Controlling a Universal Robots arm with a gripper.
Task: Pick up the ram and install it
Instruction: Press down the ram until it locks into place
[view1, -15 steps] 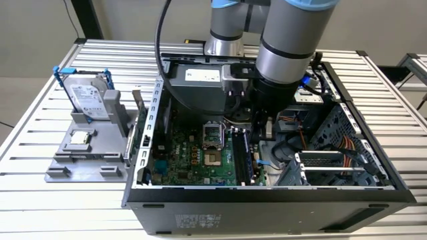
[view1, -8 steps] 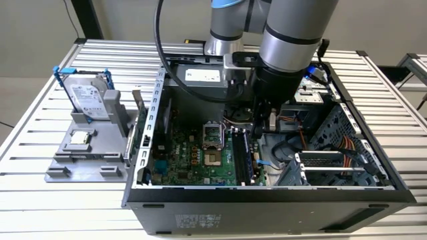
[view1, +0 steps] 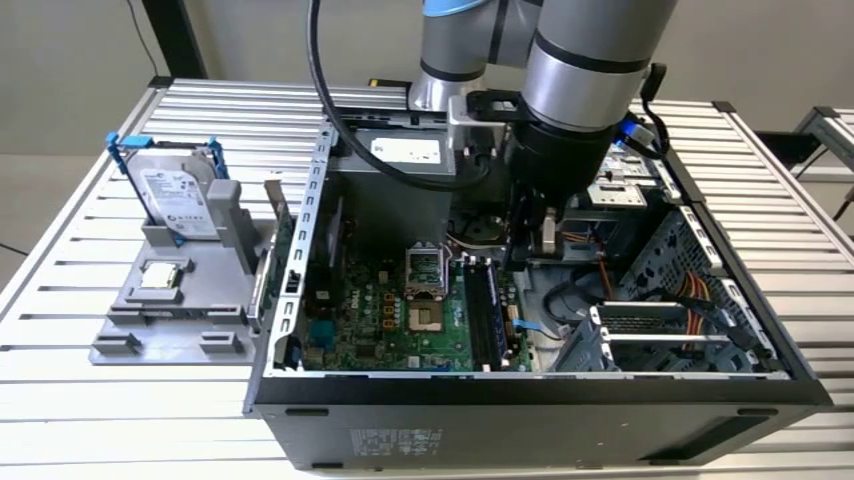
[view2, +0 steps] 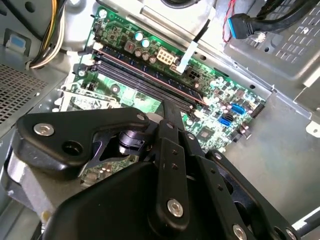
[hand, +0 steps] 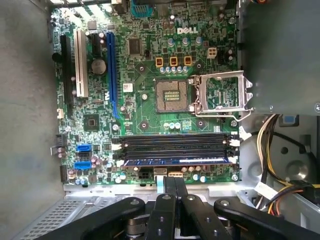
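On exterior view's left we see hard drive (view1: 178, 196) upright in grey holder (view1: 167, 300) on worktop (view1: 80, 400). Further right, open computer case (view1: 534, 400). Ram (hand: 175, 161) seated in motherboard (hand: 145, 115) slot. Claw (hand: 174, 187) shut, empty, above it.

Slatted aluminium table (view1: 80, 250) under even light — ribs running toward the exterior view's left and right. Plain beige wall (view1: 267, 40) behind, dark upright post (view1: 178, 38) against it.
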